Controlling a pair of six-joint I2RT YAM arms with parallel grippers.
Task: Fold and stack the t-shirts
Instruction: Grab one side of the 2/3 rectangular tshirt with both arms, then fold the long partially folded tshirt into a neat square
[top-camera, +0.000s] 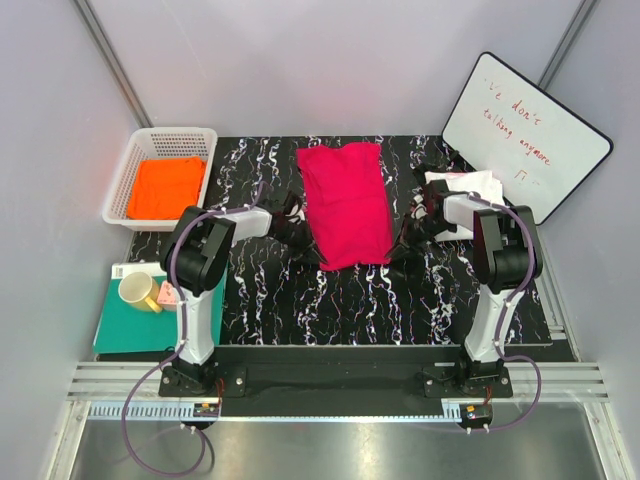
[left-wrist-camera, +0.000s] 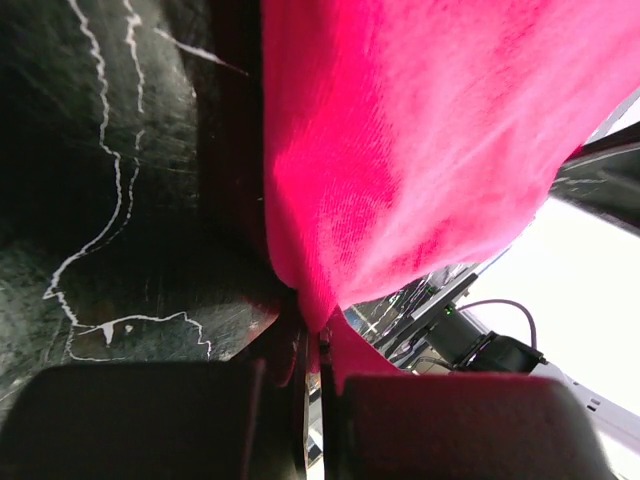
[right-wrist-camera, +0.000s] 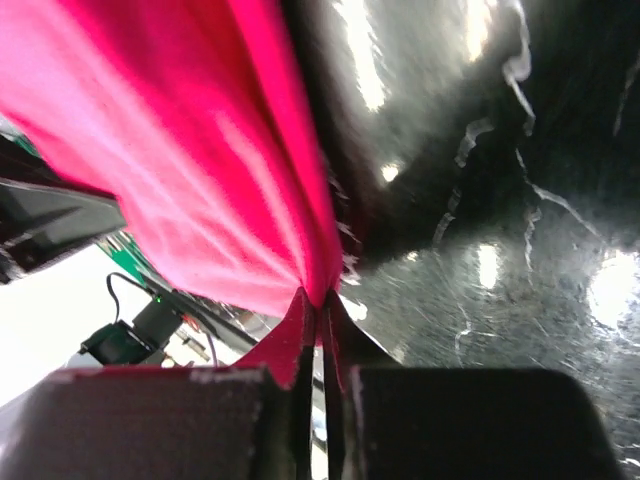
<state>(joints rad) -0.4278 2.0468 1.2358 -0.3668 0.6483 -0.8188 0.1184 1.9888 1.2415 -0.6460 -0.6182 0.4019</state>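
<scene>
folding step: left pincer (left-wrist-camera: 312, 345) and right pincer (right-wrist-camera: 320, 310) each clamp an edge of the pink shirt (top-camera: 345, 200) lying between them; next, probably lift both evenly.

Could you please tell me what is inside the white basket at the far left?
An orange t-shirt lies in the white basket, covering nearly all of its floor. Whether anything lies beneath the shirt cannot be seen, since the cloth hides it.

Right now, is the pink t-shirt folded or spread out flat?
Partly folded: the pink t-shirt lies as a long narrow strip, no sleeves showing.
</scene>
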